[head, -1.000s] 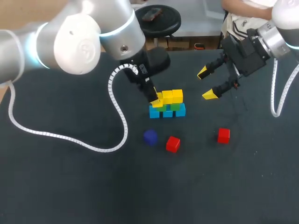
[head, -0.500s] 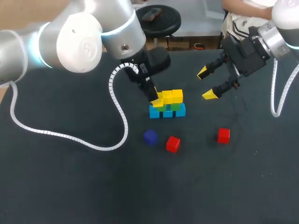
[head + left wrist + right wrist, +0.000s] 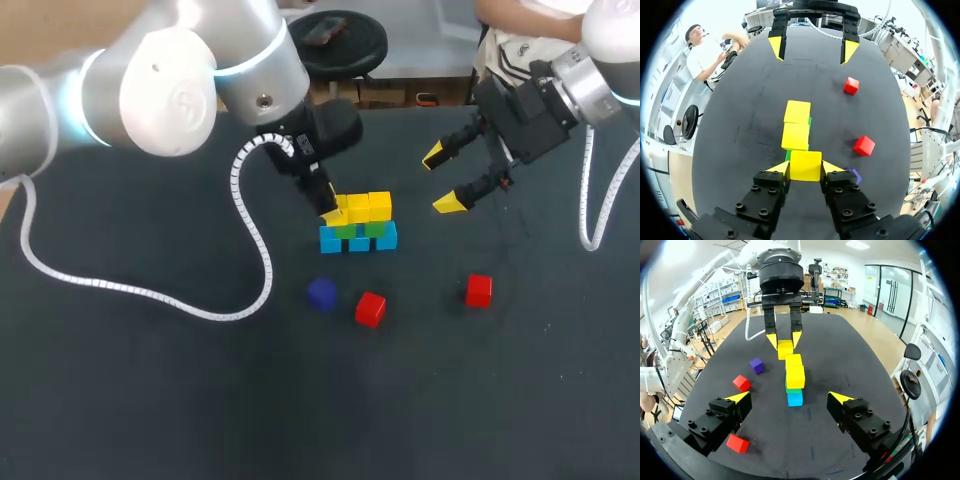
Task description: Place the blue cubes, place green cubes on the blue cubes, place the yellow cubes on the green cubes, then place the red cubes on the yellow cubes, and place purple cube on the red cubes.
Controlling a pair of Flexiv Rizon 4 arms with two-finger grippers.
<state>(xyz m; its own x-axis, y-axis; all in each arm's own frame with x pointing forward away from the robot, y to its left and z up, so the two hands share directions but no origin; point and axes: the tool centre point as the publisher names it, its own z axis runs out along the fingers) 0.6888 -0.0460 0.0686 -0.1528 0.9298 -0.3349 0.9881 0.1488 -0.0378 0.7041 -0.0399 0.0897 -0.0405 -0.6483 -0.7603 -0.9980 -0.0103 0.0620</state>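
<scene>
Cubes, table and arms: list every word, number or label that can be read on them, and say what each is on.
None can be read.
Stacked cubes, yellow cube in the left claw, red cubes, purple cube: plain faces, no print.
Table: no marks.
Left arm: small pale tag near that claw, too small to read.

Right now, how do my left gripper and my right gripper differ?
The left gripper is shut on a yellow cube; the right gripper is open and holds nothing. The left gripper is down at the stack, at one end of its yellow row; the right gripper hangs off to the side, apart from the stack. Both have two fingers with yellow tips.
</scene>
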